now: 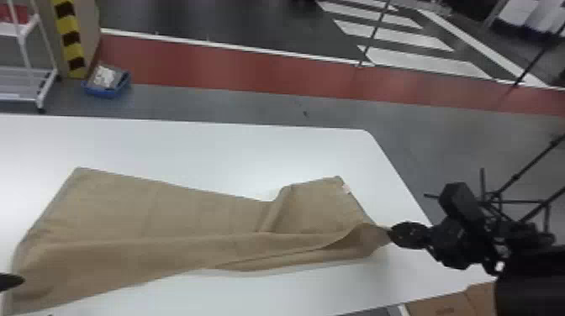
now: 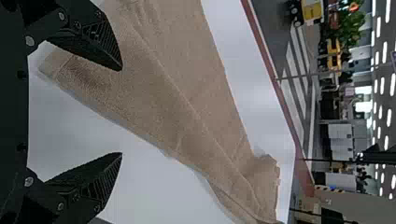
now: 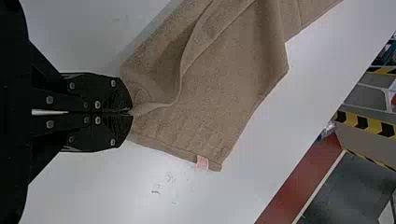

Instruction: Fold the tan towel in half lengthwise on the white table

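tan towel (image 1: 126, 210), white table (image 1: 176, 147), yellow-black striped tape (image 1: 70, 38)

The head view's left edge cuts off most of the left tool (image 1: 11, 281). The right tool (image 1: 391, 234) hides its pinched bit of towel (image 1: 176, 214). Markings on the tag (image 3: 201, 162) are too small to read.

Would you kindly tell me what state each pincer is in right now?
Left pincer: open, holding nothing.
Right pincer: closed, holding the towel by its edge.

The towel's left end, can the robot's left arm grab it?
Probably yes: the left tool is open near that end of the tan towel, and nothing seems to block it.
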Motion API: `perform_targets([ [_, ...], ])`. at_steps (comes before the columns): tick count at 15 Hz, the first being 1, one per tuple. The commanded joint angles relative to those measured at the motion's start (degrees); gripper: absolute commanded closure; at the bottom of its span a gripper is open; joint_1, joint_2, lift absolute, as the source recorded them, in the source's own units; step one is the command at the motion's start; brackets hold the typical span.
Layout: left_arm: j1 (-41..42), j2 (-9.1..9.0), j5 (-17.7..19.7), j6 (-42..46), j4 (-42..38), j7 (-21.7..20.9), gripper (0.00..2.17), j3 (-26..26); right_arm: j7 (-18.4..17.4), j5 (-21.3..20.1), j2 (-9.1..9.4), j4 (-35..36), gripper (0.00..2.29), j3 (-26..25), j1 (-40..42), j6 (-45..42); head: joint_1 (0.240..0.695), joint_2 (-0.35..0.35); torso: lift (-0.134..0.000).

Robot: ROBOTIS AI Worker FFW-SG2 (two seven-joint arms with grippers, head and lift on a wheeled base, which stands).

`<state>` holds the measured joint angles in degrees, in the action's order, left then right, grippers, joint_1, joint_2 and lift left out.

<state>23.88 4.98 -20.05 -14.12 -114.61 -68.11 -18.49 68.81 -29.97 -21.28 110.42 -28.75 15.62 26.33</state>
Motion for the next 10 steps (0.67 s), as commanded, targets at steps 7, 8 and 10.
perform_targets([
  [7, -7.71, 3.11, -10.36, -6.41, 7.99, -4.4, 0.54, 4.25, 0.0, 0.18, 0.01, 1.38, 2.04, -0.78, 0.9, 0.71, 0.695, -0.313, -0.098],
  [8, -7.71, 3.28, -11.33, -7.46, 8.17, -4.05, 0.54, 4.34, 0.0, 0.18, 0.01, 1.46, 2.04, -0.86, 0.9, 0.71, 0.695, -0.312, -0.098],
  [10, -7.71, 3.46, -11.85, -7.82, 8.08, -3.61, 0.81, 3.9, 0.0, 0.26, -0.08, 1.46, 2.04, -0.86, 0.9, 0.88, 0.695, -0.305, -0.098],
])
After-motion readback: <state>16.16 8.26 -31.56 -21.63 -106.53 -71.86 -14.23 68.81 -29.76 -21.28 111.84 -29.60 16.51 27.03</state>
